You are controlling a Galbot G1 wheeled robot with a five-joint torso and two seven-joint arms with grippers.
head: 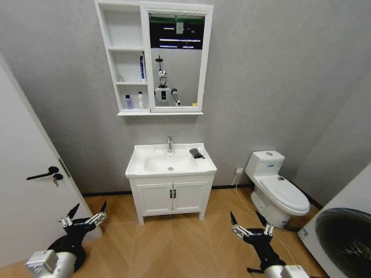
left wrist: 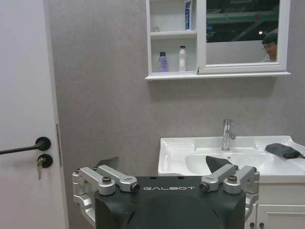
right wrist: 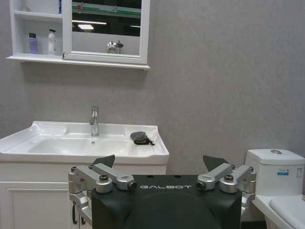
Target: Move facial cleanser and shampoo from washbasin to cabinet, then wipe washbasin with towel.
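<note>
The white washbasin (head: 139,165) (left wrist: 171,148) (right wrist: 19,143) stands ahead against the wall, with the dark towel (head: 197,153) (left wrist: 282,150) (right wrist: 139,137) bunched on its rim right of the tap. Above it hangs the cabinet (head: 124,58) (left wrist: 171,33) (right wrist: 38,57). A purple bottle (head: 128,102) and a white bottle (head: 139,101) stand on its lowest shelf, and a blue tube (head: 142,66) on the middle one. I cannot tell which is the facial cleanser or the shampoo. My left gripper (head: 88,207) (left wrist: 163,164) and right gripper (head: 245,217) (right wrist: 159,161) are held up at about the basin's height, well short of the basin, both open and holding nothing.
A low two-door cupboard (head: 171,197) carries the basin. A white toilet (head: 278,188) stands to the right, and a washing machine (head: 342,231) at the near right. A door with a black handle (head: 43,174) is close on the left. Wooden floor lies between me and the cupboard.
</note>
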